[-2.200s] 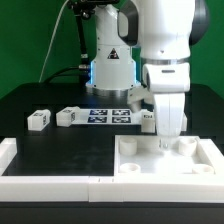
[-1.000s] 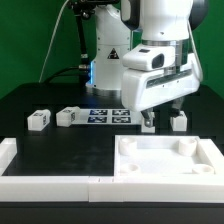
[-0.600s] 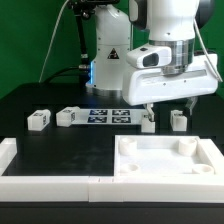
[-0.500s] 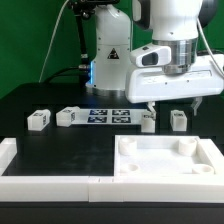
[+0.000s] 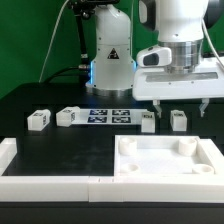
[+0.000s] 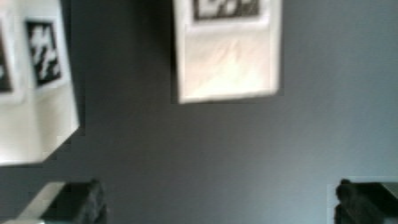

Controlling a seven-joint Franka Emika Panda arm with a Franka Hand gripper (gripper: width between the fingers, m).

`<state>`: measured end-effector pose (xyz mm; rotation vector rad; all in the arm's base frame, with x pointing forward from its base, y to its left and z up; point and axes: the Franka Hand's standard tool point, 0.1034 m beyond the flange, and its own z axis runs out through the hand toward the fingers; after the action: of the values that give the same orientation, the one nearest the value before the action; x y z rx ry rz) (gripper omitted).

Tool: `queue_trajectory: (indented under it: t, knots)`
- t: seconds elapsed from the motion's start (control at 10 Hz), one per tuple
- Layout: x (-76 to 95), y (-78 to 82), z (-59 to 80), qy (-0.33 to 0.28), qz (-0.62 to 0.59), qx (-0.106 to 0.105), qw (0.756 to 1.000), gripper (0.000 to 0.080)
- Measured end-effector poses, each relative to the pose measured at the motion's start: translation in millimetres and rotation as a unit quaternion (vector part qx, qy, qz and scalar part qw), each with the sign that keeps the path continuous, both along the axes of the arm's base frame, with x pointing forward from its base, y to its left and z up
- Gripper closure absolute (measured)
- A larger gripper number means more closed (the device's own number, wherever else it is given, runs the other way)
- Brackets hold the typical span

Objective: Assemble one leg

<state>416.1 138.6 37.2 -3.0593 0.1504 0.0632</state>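
Two white legs with marker tags [image 5: 148,121] [image 5: 179,119] lie flat on the black table behind the large flat white panel [image 5: 140,168]. My gripper [image 5: 181,105] hovers just above them, jaws wide open and empty. Two more tagged legs [image 5: 38,120] [image 5: 68,116] lie toward the exterior view's left. In the wrist view two white tagged legs [image 6: 228,50] [image 6: 36,95] lie beyond my open gripper [image 6: 221,203], whose dark fingertips [image 6: 71,200] frame bare black table.
The marker board [image 5: 110,115] lies between the two pairs of legs in front of the robot base [image 5: 110,70]. A white U-shaped wall [image 5: 40,176] runs along the table's front edge and both sides.
My gripper has lifted off the white panel, risen and shifted toward the exterior view's right, turning its hand so both open fingers show side by side above the two right legs.
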Motion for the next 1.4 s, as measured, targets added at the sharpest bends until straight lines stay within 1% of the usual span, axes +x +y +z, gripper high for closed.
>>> queue_trajectory:
  t: [0.2,0.3,0.4,0.5,0.6,0.7,0.8,0.9,1.0,1.1,1.2,1.3,1.4]
  knots:
    - [-1.6,-1.7,3.0,0.013,0.027,-0.001,1.000,0.0151]
    - [-4.1,-2.9,1.8,0.034,0.028,-0.003,0.999,0.0151]
    - [-8.2,-5.1,2.0,0.078,0.039,-0.006,0.996,0.0151]
    - [-7.9,-6.4,3.4,0.126,0.044,-0.006,0.991,0.0151]
    - [-4.2,-6.3,2.8,0.151,0.045,-0.005,0.988,0.0151]
    - [-7.1,-7.5,4.9,0.206,0.060,-0.002,0.977,0.0151]
    - [-8.8,-4.0,3.4,0.246,0.065,-0.001,0.967,0.0151]
    - [-12.1,-0.1,0.9,0.266,0.070,-0.001,0.962,0.0151]
    - [-24.2,0.1,3.4,0.320,0.078,-0.002,0.944,0.0151]
    - [-26.8,1.9,2.2,0.367,0.082,-0.001,0.927,0.0151]
    - [-28.1,2.4,-0.9,0.396,0.084,0.000,0.914,0.0151]
    - [-38.4,1.6,-2.5,0.452,0.087,-0.002,0.888,0.0151]
    - [-43.0,2.8,-8.8,0.495,0.089,-0.004,0.864,0.0151]
